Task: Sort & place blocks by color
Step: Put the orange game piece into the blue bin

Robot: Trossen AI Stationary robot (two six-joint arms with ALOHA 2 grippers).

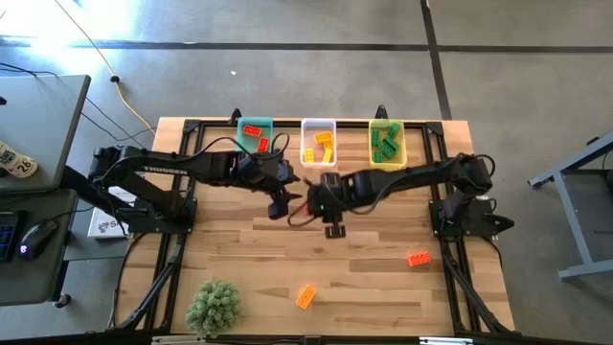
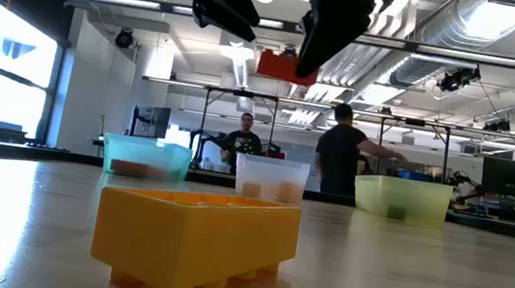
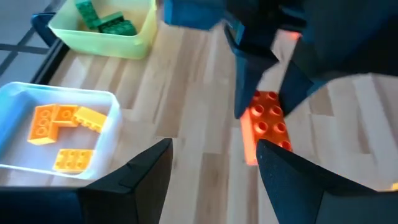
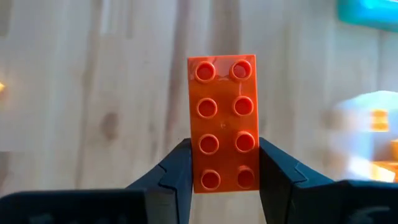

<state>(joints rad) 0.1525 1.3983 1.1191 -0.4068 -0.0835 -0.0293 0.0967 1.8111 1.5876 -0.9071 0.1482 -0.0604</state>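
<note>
Red block (image 4: 223,122) sat clamped between the right gripper (image 4: 224,163) fingers, studs facing the wrist camera, lifted clear of the wooden table (image 1: 383,278) near its middle. Close beside it, the left gripper (image 3: 211,168) hovered with its fingers spread and nothing between them, facing that same block. Behind both, along the table's far edge, stood three bins in a row: a blue bin (image 1: 254,134) with red pieces, a white bin (image 1: 319,141) with yellow and orange pieces, and a green bin (image 1: 387,144) with green pieces. Nearer the front edge an orange block (image 1: 306,296) and another red block (image 1: 418,258) lay loose, well apart, with a small green plant (image 1: 213,305) at the front left.
</note>
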